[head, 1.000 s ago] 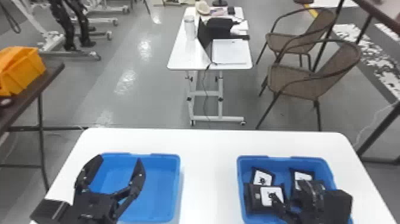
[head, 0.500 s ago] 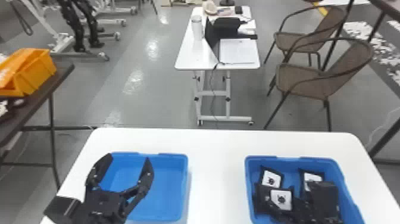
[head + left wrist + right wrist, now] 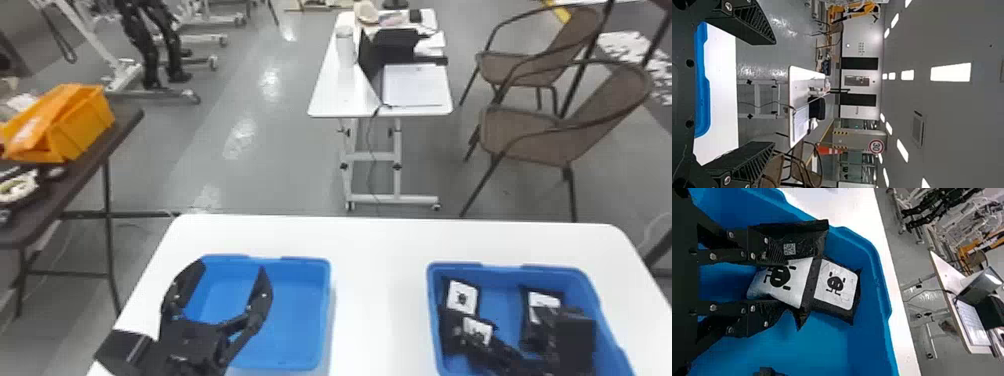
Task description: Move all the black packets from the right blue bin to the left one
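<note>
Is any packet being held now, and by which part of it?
The left pincer holds nothing. The right pincer is at a white-labelled packet in the right blue bin; whether it grips this cannot be told.

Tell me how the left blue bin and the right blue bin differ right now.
The left bin shows bare blue floor where it isn't hidden; the right bin holds black packets with white labels. The left gripper is over the left bin, fingers spread, while the right gripper is down among packets inside the right bin. Both are blue, open-topped and on the white table.
</note>
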